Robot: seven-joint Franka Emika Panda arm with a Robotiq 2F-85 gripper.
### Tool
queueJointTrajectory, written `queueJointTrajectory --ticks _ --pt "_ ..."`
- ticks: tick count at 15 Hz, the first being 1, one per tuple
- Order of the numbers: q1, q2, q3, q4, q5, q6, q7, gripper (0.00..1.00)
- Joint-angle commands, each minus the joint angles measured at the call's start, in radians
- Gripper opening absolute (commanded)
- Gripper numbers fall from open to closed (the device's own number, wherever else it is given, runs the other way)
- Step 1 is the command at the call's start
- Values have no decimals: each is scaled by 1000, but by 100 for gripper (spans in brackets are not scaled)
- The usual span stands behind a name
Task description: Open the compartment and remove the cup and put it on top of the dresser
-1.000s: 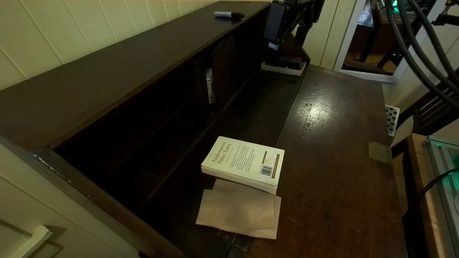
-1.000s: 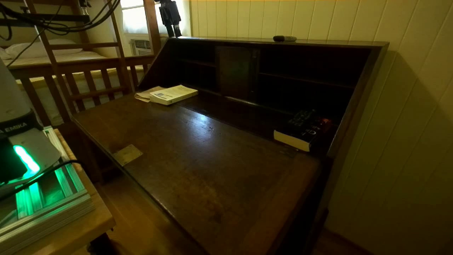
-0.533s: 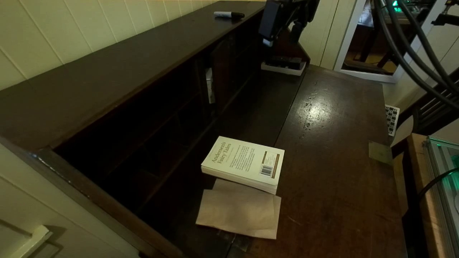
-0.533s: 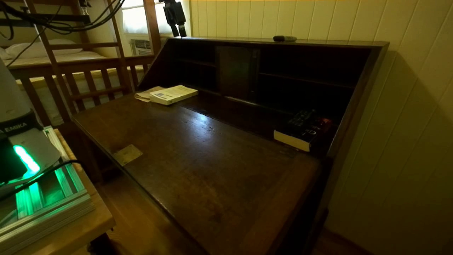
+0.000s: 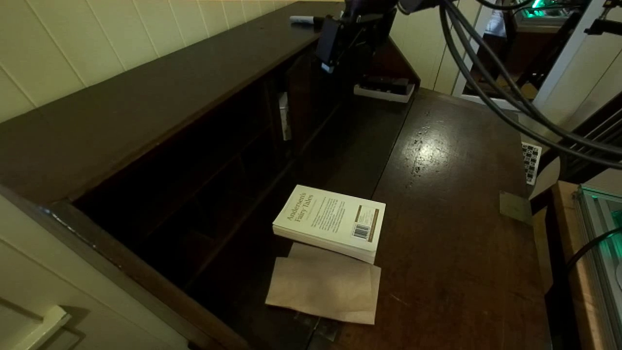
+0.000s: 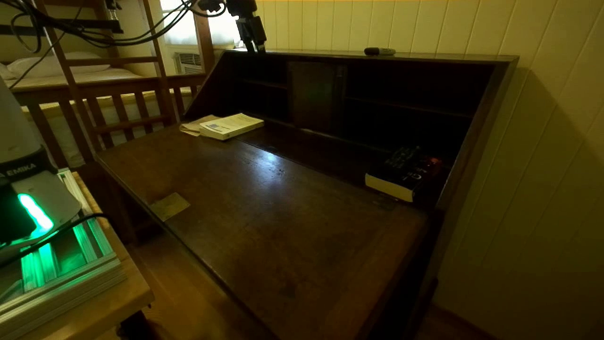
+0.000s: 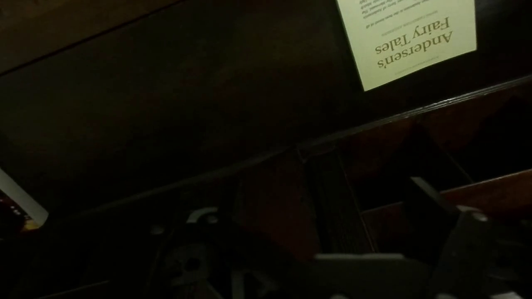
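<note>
Both exterior views showed the parted fingers (image 6: 261, 46) had moved nearer the ajar compartment (image 6: 311, 97) at the back edge of the worktop (image 5: 457, 209), so reaching for the cup (image 5: 285, 116), half-hidden inside, seemed next.

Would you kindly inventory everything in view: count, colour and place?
Dresser: 1, dark brown, beside pale wall.
Compartment door: 1, dark brown, ajar among pigeonholes.
Cup: 1, whitish, behind door, partly hidden.
Marker: 1, grey and black, dresser top.
Paperback: 1, cream, writing surface.
Paper: 1 or more, tan, beside paperback.
Dark book: 1, black, surface's other end.
Metal plate: 1, yellowish, surface's edge.
Checkered board: 1, black and white, beyond edge.
Bed: 1, brown, background.
Window: 1, white, background.
Cables: several, black, overhead.
Robot base: 1, grey, on stand.
Gripper: 1, black, raised, jaws apart.
</note>
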State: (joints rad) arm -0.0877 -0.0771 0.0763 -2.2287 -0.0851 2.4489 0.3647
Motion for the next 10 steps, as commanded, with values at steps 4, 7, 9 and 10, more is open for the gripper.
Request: queueJointTrajectory --ticks 4,7,9,10 --pt "47 166 -32 120 -125 55 26 100" --pt "76 208 -53 151 -208 75 76 100" --pt "98 230 -73 164 -268 98 118 100" --pt "109 237 -83 167 -296 113 143 100"
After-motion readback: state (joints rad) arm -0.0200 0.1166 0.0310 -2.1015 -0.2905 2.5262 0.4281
